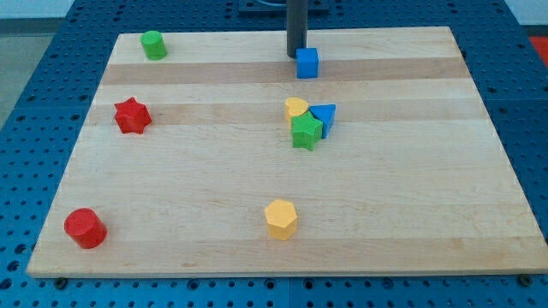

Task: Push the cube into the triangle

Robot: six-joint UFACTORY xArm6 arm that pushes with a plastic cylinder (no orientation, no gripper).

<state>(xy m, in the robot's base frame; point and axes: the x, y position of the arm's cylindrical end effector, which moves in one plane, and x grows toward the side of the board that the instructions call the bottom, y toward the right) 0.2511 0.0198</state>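
A blue cube (307,62) sits on the wooden board near the view's top, right of centre. My tip (295,56) stands just to the cube's upper left, close to or touching it. A blue triangle (325,115) lies below the cube, toward the view's middle. It is packed against a green star-shaped block (306,132) and a yellow heart-shaped block (296,107) on its left.
A green cylinder (154,44) stands at the top left. A red star (132,115) lies at the left. A red cylinder (85,228) stands at the bottom left. A yellow hexagon (281,219) lies at the bottom centre. The board's edge (282,274) runs along the bottom.
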